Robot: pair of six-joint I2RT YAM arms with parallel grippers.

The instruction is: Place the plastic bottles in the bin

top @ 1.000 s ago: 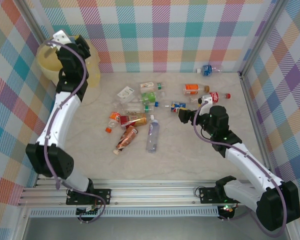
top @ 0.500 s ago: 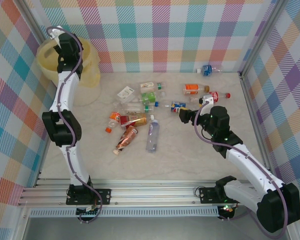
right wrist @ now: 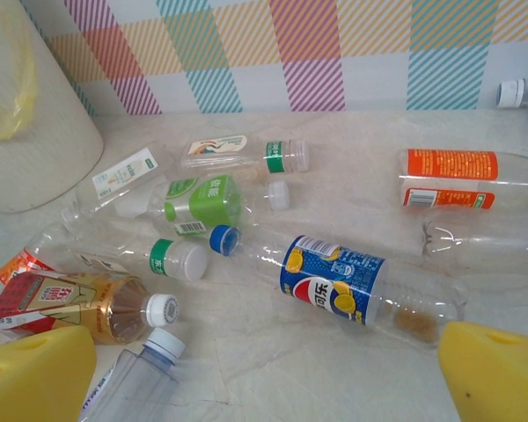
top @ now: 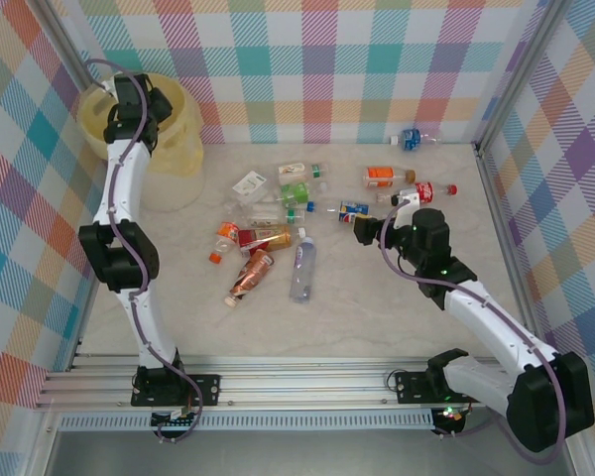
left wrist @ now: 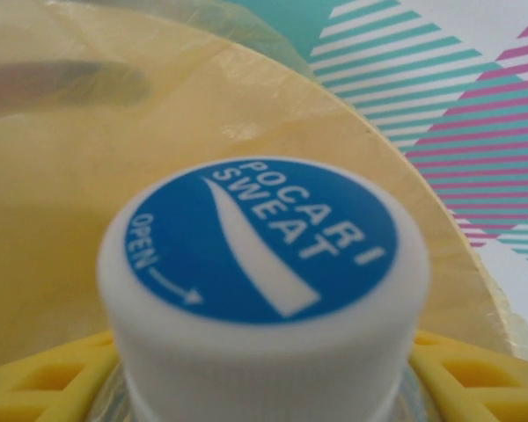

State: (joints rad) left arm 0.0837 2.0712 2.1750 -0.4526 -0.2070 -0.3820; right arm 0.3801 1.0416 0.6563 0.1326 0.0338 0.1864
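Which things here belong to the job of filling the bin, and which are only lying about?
Job: bin; white-capped bottle; blue-label bottle; orange-label bottle; green-label bottle.
Not the job: checked wall; metal rail.

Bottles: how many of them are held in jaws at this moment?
1. The bottle sits between the left jaws at the bin, its cap toward the wrist camera. The right jaws stand open and empty over the table. Any bottles inside the bin would be hidden.
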